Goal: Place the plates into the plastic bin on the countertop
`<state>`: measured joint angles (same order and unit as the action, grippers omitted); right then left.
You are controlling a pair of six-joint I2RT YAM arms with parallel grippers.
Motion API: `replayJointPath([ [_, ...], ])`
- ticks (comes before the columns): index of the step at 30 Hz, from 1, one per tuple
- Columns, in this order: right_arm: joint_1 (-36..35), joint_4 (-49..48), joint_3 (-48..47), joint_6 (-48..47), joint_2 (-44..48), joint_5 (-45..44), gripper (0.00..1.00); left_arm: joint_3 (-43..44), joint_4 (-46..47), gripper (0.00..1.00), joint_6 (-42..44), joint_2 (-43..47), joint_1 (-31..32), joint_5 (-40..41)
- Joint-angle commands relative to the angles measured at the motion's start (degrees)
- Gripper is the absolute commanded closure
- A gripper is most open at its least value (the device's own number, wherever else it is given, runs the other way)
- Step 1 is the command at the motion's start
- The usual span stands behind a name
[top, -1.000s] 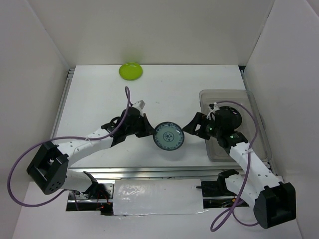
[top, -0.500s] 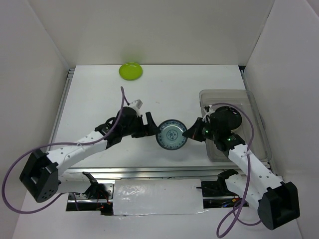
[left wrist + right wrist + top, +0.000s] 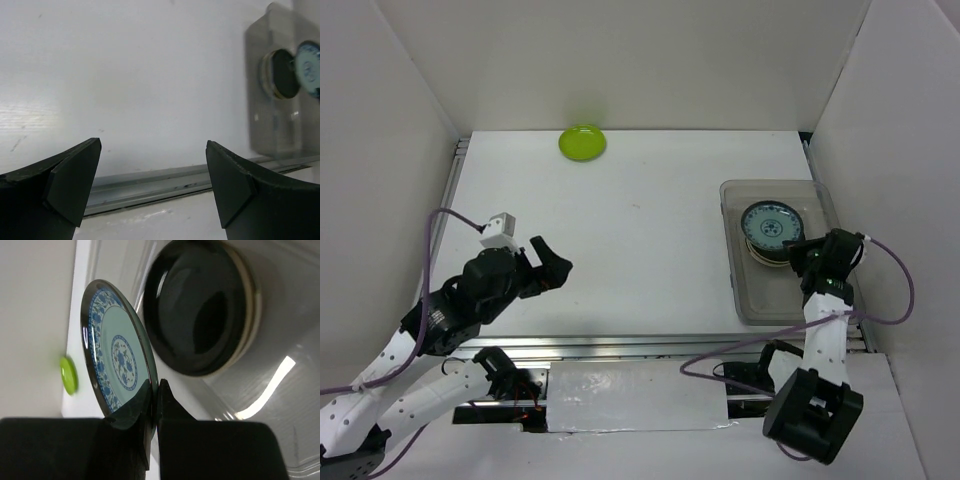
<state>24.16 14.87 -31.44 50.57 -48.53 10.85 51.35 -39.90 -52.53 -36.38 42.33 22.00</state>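
Moved: blue-patterned plate has left mid-table, where both grippers met it, and now hangs over the plastic bin; the left arm has drawn back.
Right gripper: clenched on that plate's rim.
Left gripper: released, nothing between the jaws.
Drop target: black plate topping the bin's stack, just beyond the right fingertips, under the held plate.
Lime plate: flat on the countertop, well ahead of the left jaws; left arm nearer.
Count: one held, one lime loose, one black over cream rims too hidden to count; one bin.
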Motion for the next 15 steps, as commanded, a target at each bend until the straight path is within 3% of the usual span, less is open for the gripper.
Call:
replayJointPath([
  [1, 5.53, -7.40, 1.73, 6.38, -3.92, 4.88, 1.00, 0.15, -8.96, 0.01, 4.02, 0.08, 0.48, 1.82],
  [6, 7.48, -6.96, -1.77, 4.72, -10.25, 1.46, 1.00, -0.90, -5.72, 0.01, 6.56, 0.09, 2.32, -1.61],
  [8, 7.48, -6.53, -2.74, 3.75, -10.97, 0.75, 0.95, -0.82, -5.28, 0.01, 7.70, -0.80, 2.32, -2.92],
  [9, 7.56, -6.26, -3.53, 2.79, -11.23, 1.01, 0.74, -0.73, -4.67, 0.01, 8.06, -1.23, 2.32, -3.62],
  [10, 7.48, -5.83, -4.06, 2.35, -11.23, 1.88, 0.46, -0.90, -4.40, 0.01, 8.41, -1.32, 2.41, -4.15],
  [11, 7.48, -5.04, -5.37, 1.74, -10.19, 2.94, 0.27, -0.90, -4.57, 0.01, 8.50, -1.32, 2.41, -4.77],
  [12, 7.48, -4.16, -5.99, 0.95, -9.31, 4.08, 0.21, -0.82, -4.66, 0.01, 8.41, -1.32, 2.41, -4.95],
  [13, 6.61, -1.45, -6.61, 0.33, -7.82, 3.48, 0.00, -0.82, -4.83, 0.01, 8.15, -0.89, 2.58, -5.04],
  [15, 5.81, 1.98, -8.28, -0.81, -3.34, 1.99, 0.00, -0.90, -4.75, 0.01, 7.80, -0.36, 2.67, -4.25],
])
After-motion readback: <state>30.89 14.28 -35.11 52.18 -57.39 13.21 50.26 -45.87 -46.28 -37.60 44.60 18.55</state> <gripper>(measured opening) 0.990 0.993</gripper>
